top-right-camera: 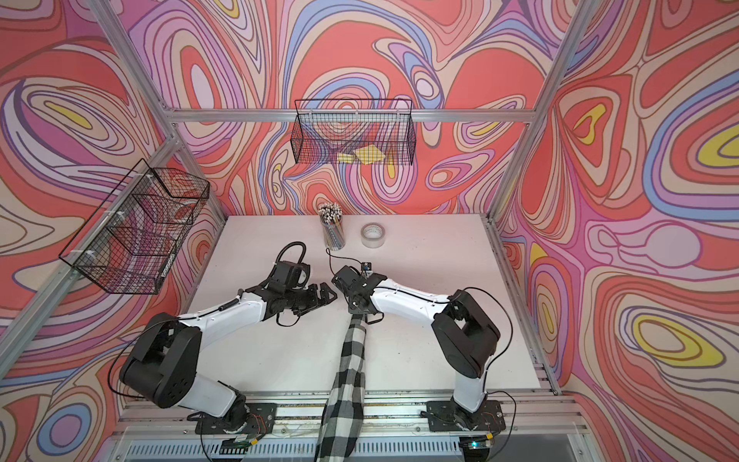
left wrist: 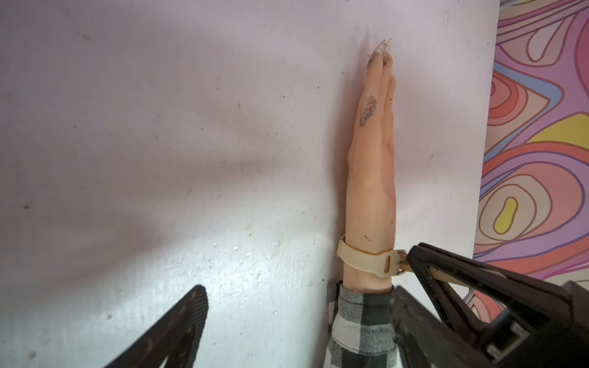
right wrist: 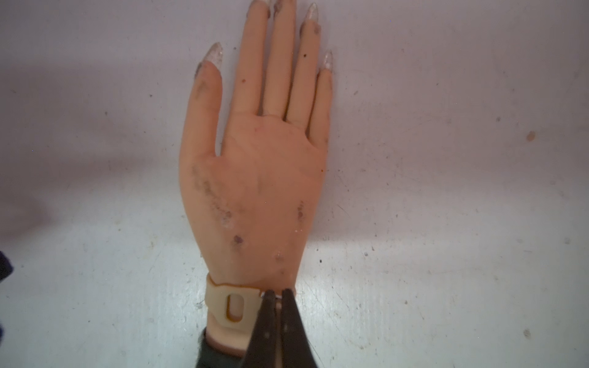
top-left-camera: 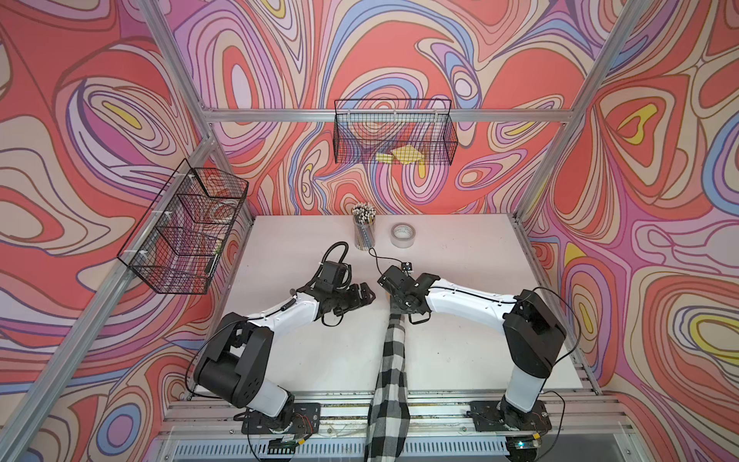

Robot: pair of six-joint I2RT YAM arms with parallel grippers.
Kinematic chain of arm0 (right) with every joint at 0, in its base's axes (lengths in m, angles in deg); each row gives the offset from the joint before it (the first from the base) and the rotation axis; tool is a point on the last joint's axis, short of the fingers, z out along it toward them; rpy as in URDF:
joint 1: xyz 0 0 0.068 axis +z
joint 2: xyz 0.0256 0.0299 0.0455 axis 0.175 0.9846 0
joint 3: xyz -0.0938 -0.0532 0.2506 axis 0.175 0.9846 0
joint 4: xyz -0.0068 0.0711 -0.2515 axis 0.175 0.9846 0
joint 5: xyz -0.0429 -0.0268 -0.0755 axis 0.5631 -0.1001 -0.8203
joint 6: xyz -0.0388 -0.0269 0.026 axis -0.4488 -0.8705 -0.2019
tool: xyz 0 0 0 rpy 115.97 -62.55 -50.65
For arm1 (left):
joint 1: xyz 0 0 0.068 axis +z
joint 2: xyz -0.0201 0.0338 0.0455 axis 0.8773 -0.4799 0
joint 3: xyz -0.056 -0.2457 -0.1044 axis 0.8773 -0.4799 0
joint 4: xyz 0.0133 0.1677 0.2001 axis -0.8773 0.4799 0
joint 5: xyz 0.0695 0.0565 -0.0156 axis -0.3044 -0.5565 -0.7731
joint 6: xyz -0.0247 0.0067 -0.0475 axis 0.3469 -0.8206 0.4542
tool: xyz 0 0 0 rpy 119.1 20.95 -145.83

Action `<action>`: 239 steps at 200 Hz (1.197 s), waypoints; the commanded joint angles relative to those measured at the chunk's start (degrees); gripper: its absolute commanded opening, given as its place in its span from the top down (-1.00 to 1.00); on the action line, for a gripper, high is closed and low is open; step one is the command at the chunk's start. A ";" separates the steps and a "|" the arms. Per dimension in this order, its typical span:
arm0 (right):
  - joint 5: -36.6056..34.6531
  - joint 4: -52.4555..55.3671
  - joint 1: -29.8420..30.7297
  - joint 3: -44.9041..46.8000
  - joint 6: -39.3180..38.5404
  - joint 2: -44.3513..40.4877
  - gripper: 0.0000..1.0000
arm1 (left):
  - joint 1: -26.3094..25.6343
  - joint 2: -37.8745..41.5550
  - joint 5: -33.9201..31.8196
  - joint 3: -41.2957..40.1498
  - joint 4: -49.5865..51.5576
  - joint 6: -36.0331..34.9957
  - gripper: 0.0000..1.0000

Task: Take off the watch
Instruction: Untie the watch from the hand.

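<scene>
Cream watch point(right wrist: 230, 306) between right gripper point(right wrist: 279, 296) tips.

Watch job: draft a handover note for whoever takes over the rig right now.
Right gripper: shut on the watch strap at the buckle end.
Left gripper: open, empty, beside the wrist.
Watch: strapped round the wrist of the mannequin hand.
Done: strap gripped.
Left: undo the buckle, then take the watch off the wrist.
</scene>
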 commanded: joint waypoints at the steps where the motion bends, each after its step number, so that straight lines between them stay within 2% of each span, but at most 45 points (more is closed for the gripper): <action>1: 2.53 -5.14 -0.71 1.74 1.52 -2.22 1.00 | -1.94 -1.98 0.69 0.06 -1.93 0.96 -0.81; 79: 5.39 -9.06 -1.89 5.57 4.80 -4.83 1.00 | -6.88 -6.49 -0.64 2.21 -3.76 2.21 -0.80; 159: 5.74 -9.34 -2.05 5.75 5.17 -4.73 1.00 | -8.24 -8.59 -0.94 3.74 -5.56 3.62 -0.80; 239: 5.96 -9.52 -2.47 5.75 5.21 -4.88 1.00 | -9.57 -11.01 -3.62 4.51 -2.92 3.02 -0.79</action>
